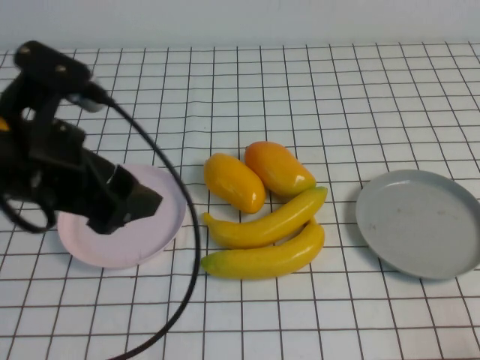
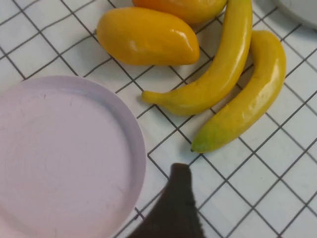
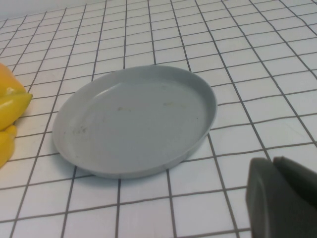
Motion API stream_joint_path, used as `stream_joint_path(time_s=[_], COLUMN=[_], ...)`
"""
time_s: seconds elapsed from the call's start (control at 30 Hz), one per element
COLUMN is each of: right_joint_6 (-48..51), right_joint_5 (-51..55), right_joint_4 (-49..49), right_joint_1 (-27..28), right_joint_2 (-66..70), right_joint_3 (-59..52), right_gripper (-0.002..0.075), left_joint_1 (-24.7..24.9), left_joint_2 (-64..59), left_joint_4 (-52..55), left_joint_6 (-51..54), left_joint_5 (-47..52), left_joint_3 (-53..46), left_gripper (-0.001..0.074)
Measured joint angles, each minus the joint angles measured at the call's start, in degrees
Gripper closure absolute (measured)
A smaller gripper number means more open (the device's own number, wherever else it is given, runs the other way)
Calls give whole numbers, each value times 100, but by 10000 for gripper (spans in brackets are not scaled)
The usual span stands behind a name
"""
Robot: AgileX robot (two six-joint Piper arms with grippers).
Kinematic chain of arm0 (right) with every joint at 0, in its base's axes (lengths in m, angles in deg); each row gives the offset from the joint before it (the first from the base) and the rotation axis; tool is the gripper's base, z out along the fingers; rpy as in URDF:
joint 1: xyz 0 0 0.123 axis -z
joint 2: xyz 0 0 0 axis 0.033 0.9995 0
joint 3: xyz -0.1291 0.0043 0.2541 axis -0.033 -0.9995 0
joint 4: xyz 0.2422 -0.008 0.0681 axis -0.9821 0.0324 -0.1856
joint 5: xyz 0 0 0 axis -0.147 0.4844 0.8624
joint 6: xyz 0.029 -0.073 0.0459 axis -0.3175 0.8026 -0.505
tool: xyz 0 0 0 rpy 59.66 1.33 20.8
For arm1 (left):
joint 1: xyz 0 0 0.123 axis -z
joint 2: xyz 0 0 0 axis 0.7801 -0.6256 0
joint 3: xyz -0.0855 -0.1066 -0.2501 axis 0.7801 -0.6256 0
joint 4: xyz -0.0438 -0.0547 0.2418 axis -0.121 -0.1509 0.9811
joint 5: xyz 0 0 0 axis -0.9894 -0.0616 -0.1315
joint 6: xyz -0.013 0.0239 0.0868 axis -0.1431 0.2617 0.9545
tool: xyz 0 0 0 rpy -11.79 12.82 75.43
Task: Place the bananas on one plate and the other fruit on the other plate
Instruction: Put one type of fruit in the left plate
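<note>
A: Starting at the left, what is sitting there?

B: The left gripper is hanging over the pale pink plate, at about nine o'clock from the fruit. Its claw is hard to read from above; only one dark fingertip is showing in the wrist view, so I cannot tell whether it is spread or pinching.

A: And in the middle?

B: The two mango-like fruits are lying side by side, touching, and the two bananas are lying just below them at six o'clock, one against the other.

A: Further right?

B: The grey plate is sitting at three o'clock from the bananas. The right gripper is hanging near its rim, pressed together.
</note>
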Motion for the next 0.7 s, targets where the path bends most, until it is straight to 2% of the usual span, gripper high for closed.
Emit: stream_joint_path(time_s=[0.07,0.13,0.3,0.53,0.7], right_joint_6=[0,0,0,0,0], right_joint_5=[0,0,0,0,0], right_joint_4=[0,0,0,0,0], right_joint_1=[0,0,0,0,0], right_joint_2=[0,0,0,0,0], right_joint_3=[0,0,0,0,0], right_gripper=[742,742,742,742,742], left_joint_1=[412,727,1181,1450,1450], left_joint_2=[-529,-978,-1998,-2752,-3091], left_joint_4=[494,883,1494,1675,1699], left_joint_6=[-230,-345,-125,2765,3730], left_joint_5=[53,69,-38,-728,-1389], left_joint_3=[410,756,1468,1612,1612], left_gripper=[113,75,67,66,66])
